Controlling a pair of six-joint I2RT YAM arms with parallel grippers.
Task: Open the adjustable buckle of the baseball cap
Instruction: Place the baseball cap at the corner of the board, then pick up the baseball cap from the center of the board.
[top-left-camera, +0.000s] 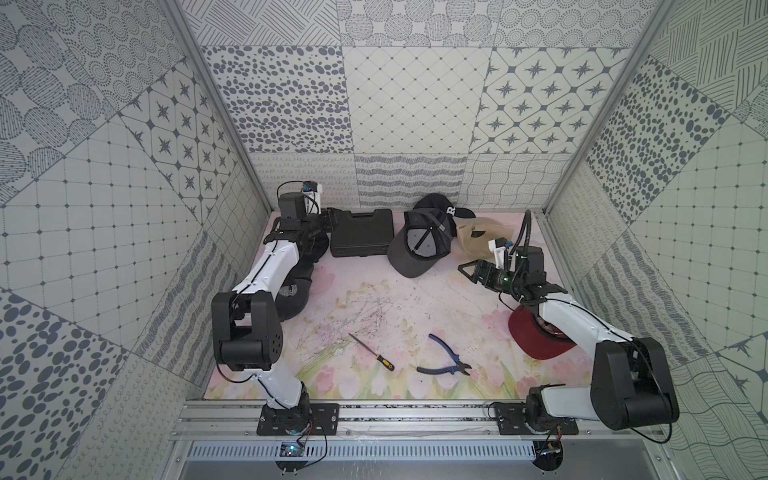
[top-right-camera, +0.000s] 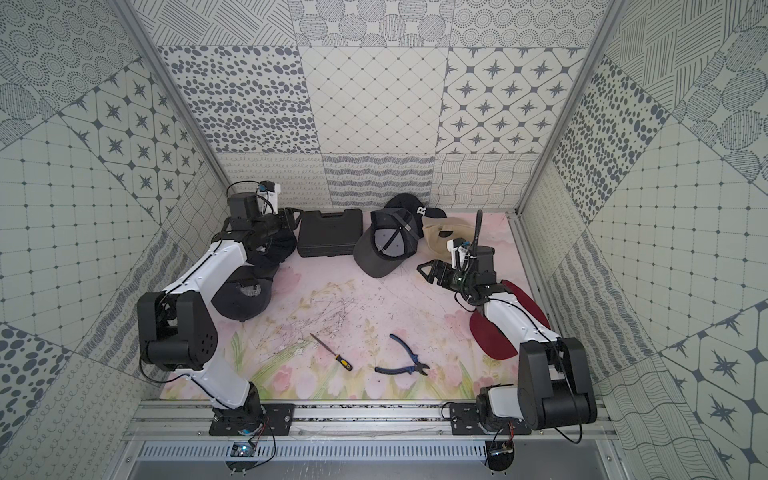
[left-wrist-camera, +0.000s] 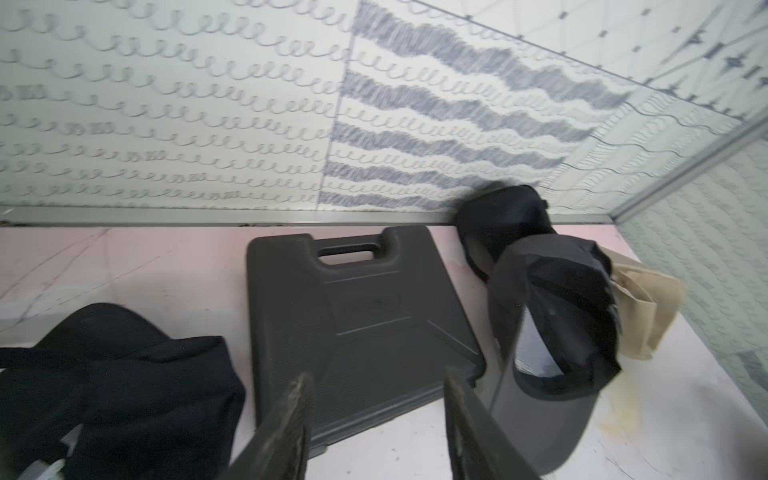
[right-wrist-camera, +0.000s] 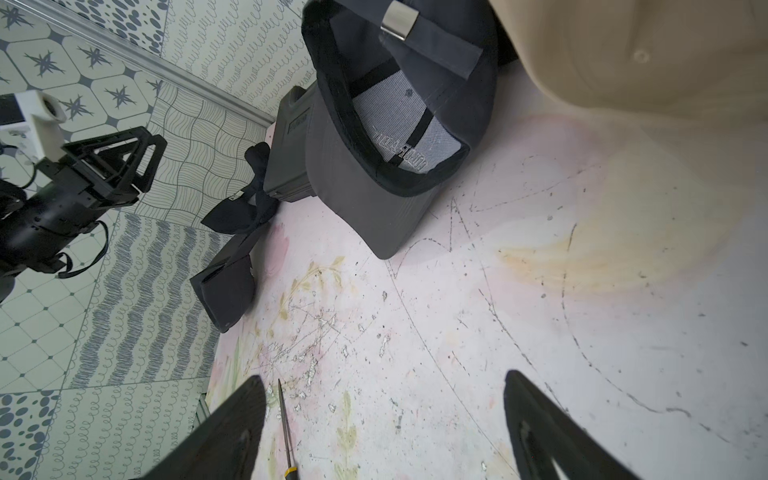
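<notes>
Six caps (top-left-camera: 419, 249), one black case (top-left-camera: 361, 232), one screwdriver (top-left-camera: 374, 353), one pair of pliers (top-left-camera: 444, 357).

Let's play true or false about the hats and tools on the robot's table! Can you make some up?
1. The grey cap lies upside down, with its inside showing. True.
2. The right fingers hold the grey cap. False: they are open, empty and apart from it.
3. The screwdriver has a yellow and black handle. True.
4. The pliers have red handles. False: they are blue.
5. The black case is open. False: it lies flat and shut.
</notes>
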